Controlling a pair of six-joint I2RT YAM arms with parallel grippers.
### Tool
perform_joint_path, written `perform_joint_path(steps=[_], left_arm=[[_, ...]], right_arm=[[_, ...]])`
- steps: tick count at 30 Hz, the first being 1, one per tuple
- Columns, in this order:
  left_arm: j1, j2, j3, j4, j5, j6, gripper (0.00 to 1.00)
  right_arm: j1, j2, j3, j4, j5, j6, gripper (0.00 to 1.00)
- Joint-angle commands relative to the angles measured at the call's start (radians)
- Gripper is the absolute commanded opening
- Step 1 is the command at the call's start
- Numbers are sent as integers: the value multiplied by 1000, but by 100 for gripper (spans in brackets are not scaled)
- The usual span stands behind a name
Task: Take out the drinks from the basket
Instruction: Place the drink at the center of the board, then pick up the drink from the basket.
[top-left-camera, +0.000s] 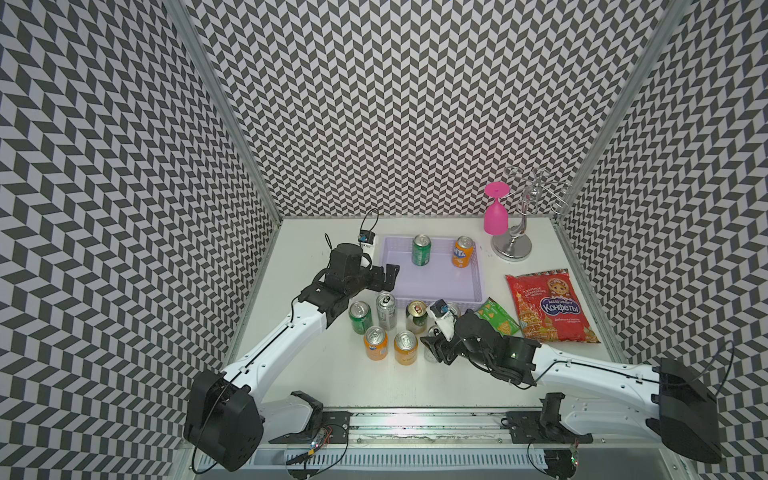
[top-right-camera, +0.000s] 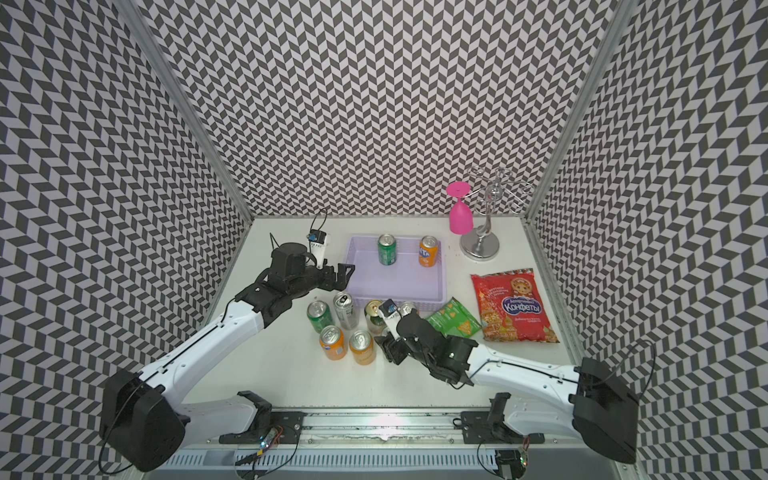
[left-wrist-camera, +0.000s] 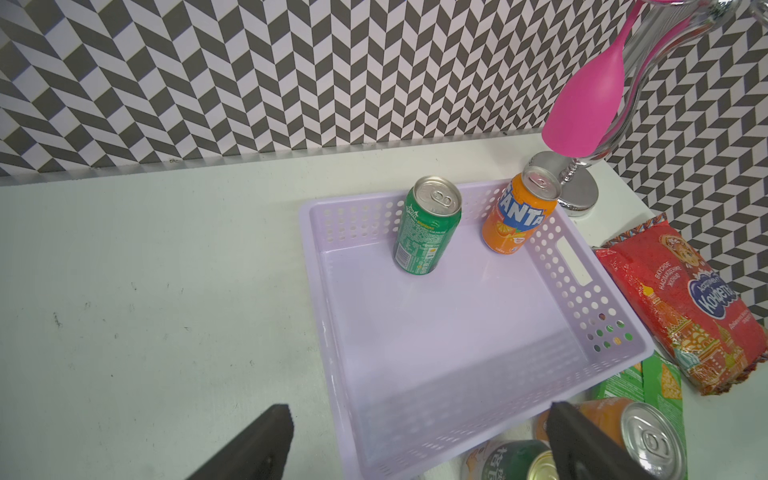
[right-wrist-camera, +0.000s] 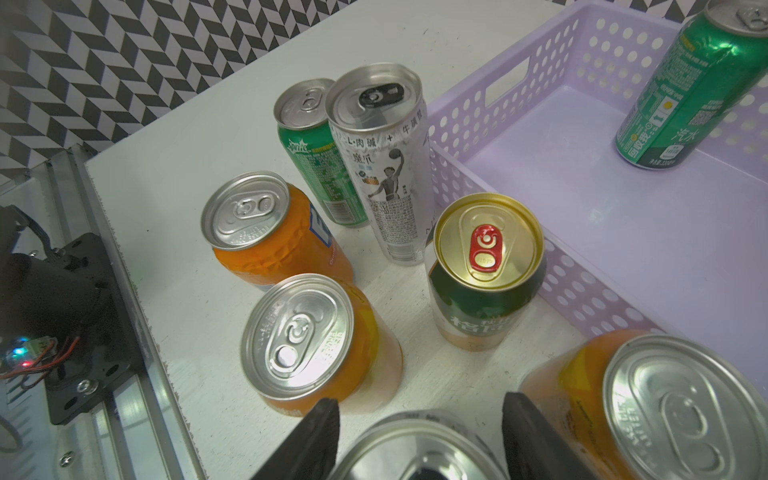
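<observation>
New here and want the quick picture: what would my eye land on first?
The bright pink plastic goblet hanging upside down on a chrome rack at the table's far right corner stands out first. Then the pale lilac perforated plastic basket, holding only an upright green soda can and an orange soda can at its far wall, and the cluster of aluminium cans standing just outside its near wall.

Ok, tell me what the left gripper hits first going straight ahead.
Probably the basket, at its near side wall: the open left gripper sits at that edge. If it rides high enough to clear the rim, hard to judge here, the green can inside comes next.
</observation>
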Motion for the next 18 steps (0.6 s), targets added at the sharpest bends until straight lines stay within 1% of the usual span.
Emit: perform_joint_path(steps=[1, 9, 16, 18], left_arm=[[6, -6, 21, 17, -6, 13, 99], [5, -4, 24, 16, 1, 13, 99], [6, -4, 29, 20, 11, 12, 99], [6, -3, 30, 22, 12, 9, 99]], right_arm=[[5, -5, 10, 100, 18, -2, 68], [5, -39, 47, 52, 20, 14, 76], [2, -106, 108, -19, 62, -10, 88], [-8, -127, 120, -27, 74, -22, 92]])
